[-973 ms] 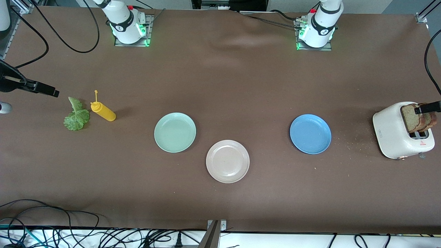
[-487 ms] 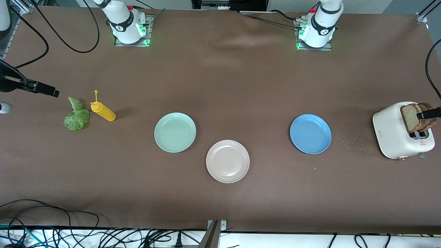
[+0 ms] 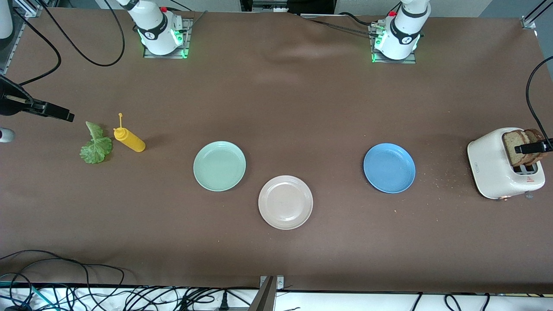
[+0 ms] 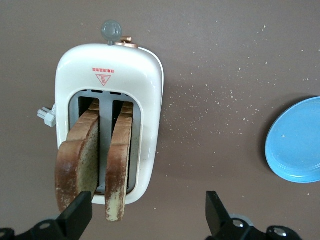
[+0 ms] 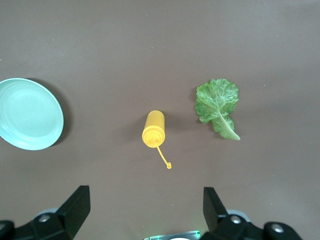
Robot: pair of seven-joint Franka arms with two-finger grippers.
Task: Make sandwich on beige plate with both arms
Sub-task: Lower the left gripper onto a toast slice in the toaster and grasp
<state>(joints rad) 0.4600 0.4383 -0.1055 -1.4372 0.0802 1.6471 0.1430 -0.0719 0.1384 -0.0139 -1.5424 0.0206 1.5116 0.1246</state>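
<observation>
Two brown bread slices (image 3: 523, 144) (image 4: 120, 162) stand upright in the slots of a white toaster (image 3: 497, 166) (image 4: 145, 100) at the left arm's end of the table. Over them hangs my left gripper (image 4: 148, 217), open and holding nothing; one of its fingers (image 3: 530, 148) shows across the bread. The green lettuce leaf (image 3: 96, 146) (image 5: 217, 104) lies at the right arm's end. My right gripper (image 5: 145, 215) is open and empty, in the air near the lettuce. The beige plate (image 3: 285, 202) sits bare mid-table, nearest the front camera.
A yellow squeeze bottle (image 3: 128, 139) (image 5: 153, 129) lies beside the lettuce. A mint green plate (image 3: 219, 166) (image 5: 27, 114) and a blue plate (image 3: 389, 168) (image 4: 297, 142) flank the beige one, slightly farther from the camera. Crumbs dot the cloth between the blue plate and the toaster.
My left gripper has shifted a little over the toaster, its finger now lower across the bread in the front view. The right arm has not moved.
</observation>
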